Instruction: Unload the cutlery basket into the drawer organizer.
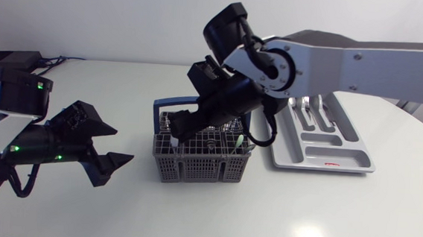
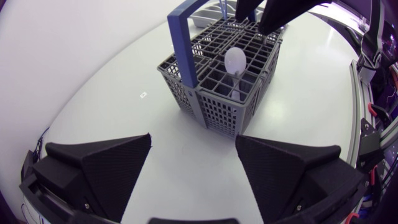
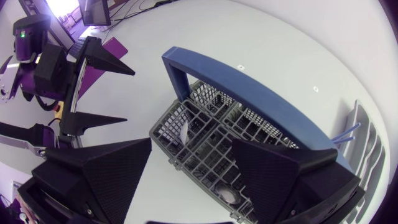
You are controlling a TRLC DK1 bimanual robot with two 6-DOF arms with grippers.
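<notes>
The grey cutlery basket (image 1: 202,161) with a blue handle (image 1: 169,101) stands mid-table. A white spoon (image 2: 235,61) stands upright in one of its cells, and a green-tipped piece (image 1: 237,141) shows in another. My right gripper (image 1: 185,124) hangs open just above the basket (image 3: 205,143), its fingers (image 3: 99,174) astride the grid beside the handle (image 3: 249,93), holding nothing. My left gripper (image 1: 116,146) stands open and empty left of the basket (image 2: 217,87), a short gap away. The grey drawer organizer (image 1: 343,154) lies right of the basket, with some cutlery (image 1: 306,106) in its far slots.
The organizer's edge (image 3: 364,134) shows beyond the basket, with a blue-handled piece (image 3: 348,134) in it. My left gripper (image 3: 93,81) appears across the table from the right one. Black boxes and cables (image 1: 14,61) sit at the table's far left corner.
</notes>
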